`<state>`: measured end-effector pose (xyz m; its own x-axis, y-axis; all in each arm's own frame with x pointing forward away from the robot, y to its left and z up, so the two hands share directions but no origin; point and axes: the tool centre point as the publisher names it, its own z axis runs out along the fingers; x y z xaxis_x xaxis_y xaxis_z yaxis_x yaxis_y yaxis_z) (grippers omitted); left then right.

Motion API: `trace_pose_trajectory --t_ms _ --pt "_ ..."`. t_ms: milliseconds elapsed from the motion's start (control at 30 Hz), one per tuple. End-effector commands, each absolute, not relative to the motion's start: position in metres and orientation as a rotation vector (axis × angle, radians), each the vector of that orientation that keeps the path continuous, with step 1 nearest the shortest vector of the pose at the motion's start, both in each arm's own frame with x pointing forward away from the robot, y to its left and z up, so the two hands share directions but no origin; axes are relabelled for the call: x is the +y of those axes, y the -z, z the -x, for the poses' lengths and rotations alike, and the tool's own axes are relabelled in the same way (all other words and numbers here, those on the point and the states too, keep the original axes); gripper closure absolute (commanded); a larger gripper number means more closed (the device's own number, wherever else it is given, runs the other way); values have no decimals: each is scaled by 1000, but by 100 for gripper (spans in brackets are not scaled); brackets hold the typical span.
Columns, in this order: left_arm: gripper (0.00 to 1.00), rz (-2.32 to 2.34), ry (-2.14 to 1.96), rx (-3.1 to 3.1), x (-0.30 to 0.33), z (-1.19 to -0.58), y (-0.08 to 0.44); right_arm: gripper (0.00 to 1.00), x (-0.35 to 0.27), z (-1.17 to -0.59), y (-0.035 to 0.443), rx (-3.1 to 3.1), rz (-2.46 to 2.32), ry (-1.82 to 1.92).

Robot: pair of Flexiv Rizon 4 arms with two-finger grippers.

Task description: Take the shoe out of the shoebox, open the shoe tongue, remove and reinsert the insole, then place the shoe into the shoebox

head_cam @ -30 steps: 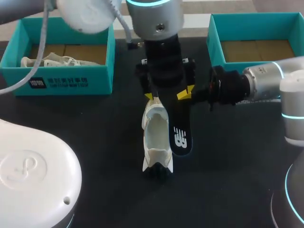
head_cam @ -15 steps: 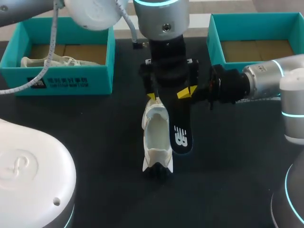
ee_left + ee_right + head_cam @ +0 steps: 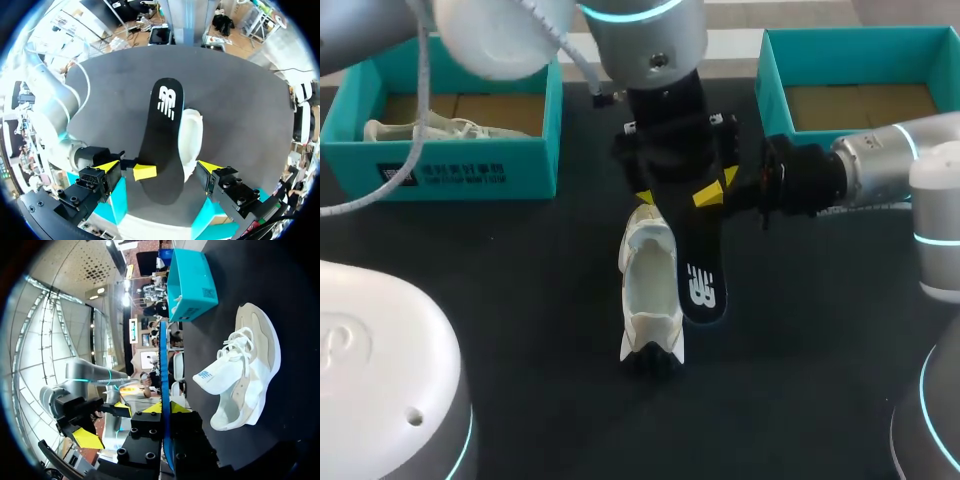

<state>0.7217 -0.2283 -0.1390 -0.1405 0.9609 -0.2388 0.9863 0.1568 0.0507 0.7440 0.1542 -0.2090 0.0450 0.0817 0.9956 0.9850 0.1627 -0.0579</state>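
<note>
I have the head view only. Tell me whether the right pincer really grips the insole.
Observer: Right wrist view: the right pincer is shut on the insole, which shows edge-on between both fingers.
Operator: Now report the left pincer.
Observer: Left wrist view: the left pincer is open, its tips spread wide. The insole and the shoe lie between and ahead of them.

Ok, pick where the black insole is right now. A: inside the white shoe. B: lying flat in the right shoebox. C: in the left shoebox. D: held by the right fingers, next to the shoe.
D: the insole is out of the shoe and alongside it, pinched between the right fingers.
</note>
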Motion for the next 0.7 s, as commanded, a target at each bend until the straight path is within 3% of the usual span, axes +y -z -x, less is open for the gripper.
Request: trace_pose_trajectory --t_ms 33,700 --pt "0 -1688 459 1955 -194 -713 147 100 152 -742 207 -1304 1173 1006" --pt "0 -1389 909 1376 -157 -701 159 100 147 -739 203 -1297 1191 998"
